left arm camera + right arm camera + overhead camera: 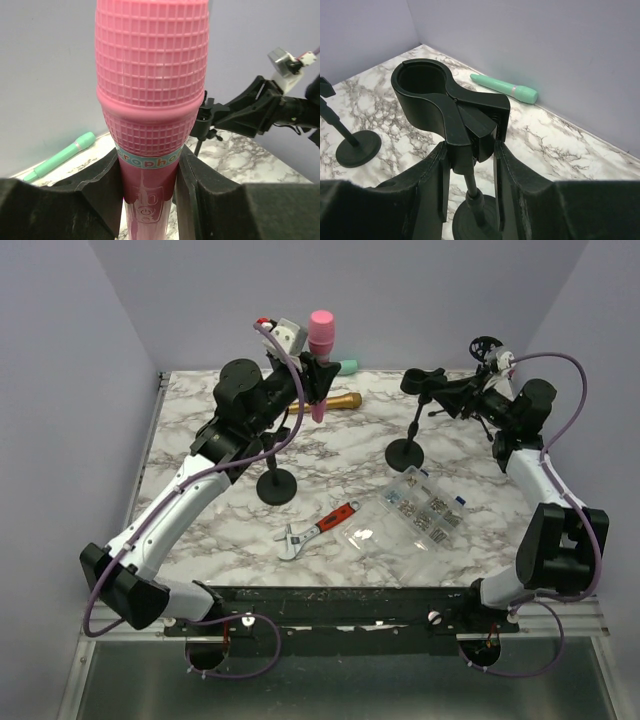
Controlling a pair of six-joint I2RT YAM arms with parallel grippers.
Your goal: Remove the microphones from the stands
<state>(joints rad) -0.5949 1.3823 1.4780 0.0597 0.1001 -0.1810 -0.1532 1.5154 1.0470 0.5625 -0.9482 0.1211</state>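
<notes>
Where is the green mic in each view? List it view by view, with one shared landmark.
Top external: green mic at the back wall, just right of the pink mic.
Left wrist: lower left, by the wall.
Right wrist: upper middle, by the wall.
Shared landmark: the table edge at the wall, which it lies along.

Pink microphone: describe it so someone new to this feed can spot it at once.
Start at the marble table and look toward the back wall, left of centre, where the left gripper hangs above the tabletop. The pink microphone stands upright between its fingers, gridded head on top. The green microphone and gold microphone lie flat on the table, but this one is pink and held in the air.
</notes>
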